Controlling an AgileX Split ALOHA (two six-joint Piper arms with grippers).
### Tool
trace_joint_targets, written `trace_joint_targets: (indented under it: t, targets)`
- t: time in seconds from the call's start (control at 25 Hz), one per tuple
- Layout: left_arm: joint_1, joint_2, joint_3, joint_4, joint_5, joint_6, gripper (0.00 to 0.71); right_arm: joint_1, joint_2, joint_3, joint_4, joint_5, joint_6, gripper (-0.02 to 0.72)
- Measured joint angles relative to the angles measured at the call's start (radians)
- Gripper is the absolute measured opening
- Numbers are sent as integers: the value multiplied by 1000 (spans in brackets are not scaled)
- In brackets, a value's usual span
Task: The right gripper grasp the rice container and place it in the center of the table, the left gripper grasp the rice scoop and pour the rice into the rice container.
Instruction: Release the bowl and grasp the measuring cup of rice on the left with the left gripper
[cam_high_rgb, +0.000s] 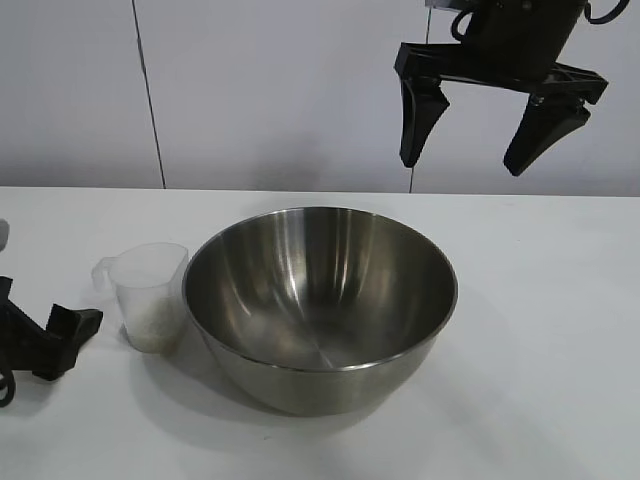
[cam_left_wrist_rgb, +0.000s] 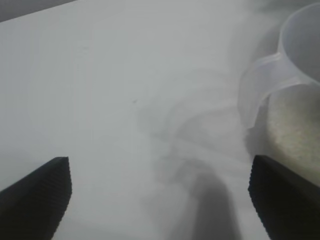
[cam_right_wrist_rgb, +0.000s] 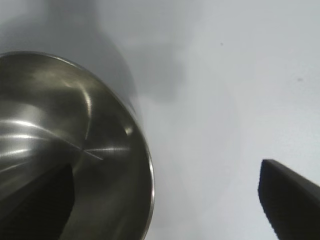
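Note:
The rice container (cam_high_rgb: 320, 290), a big shiny steel bowl, stands empty at the middle of the white table (cam_high_rgb: 560, 300). The rice scoop (cam_high_rgb: 150, 292), a small clear cup with a handle, stands upright against the bowl's left side, with rice (cam_high_rgb: 155, 325) in its lower part. My right gripper (cam_high_rgb: 465, 160) hangs open, high above the bowl's far right rim. In the right wrist view the rice container (cam_right_wrist_rgb: 75, 145) lies under one finger and bare table under the other. My left gripper (cam_high_rgb: 60, 335) sits low on the table left of the scoop, open and empty (cam_left_wrist_rgb: 160, 200), with the rice scoop (cam_left_wrist_rgb: 295, 70) just ahead of one finger.
A pale wall (cam_high_rgb: 250, 90) closes off the back of the table. Bare white tabletop stretches to the right of the bowl and in front of it.

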Motion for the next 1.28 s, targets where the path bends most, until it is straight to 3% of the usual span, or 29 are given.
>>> trace_joint_targets:
  t: [0.88,1.08,1.16,1.28]
  targets:
    - [0,44,-131,-7,0,-22,668,0,0,0,3,1,0,694]
    - [0,17,-132,-11,0,-82,546,0,0,0,5,1,0,694]
    - [0,12,-134,-11,0,-89,463,0,0,0,5,1,0,694]
    - [0,12,-134,11,0,-93,279,0,0,0,5,1,0,694]
